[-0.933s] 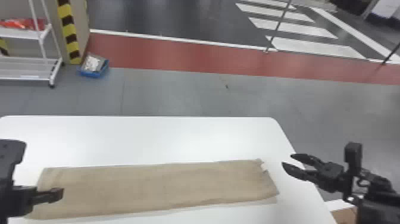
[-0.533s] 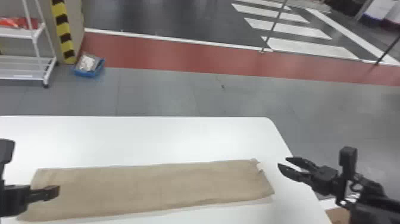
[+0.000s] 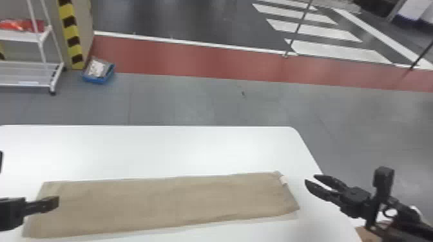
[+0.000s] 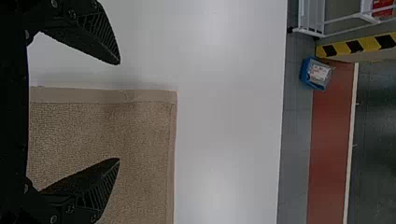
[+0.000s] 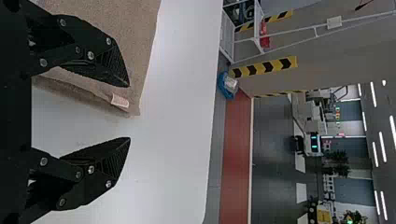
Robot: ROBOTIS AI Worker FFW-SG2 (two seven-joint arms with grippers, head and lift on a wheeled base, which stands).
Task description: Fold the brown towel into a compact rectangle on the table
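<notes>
Brown towel (image 3: 167, 202) laid in strip on table (image 3: 161, 148); left gripper (image 4: 119, 111), right gripper (image 5: 130, 112) both spread. Labelled end (image 3: 289, 198) should be pinched through all layers before folding.

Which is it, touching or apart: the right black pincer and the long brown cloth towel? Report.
Apart. The head view shows smooth white table between the right pincer and the nearest edge of the towel.
</notes>
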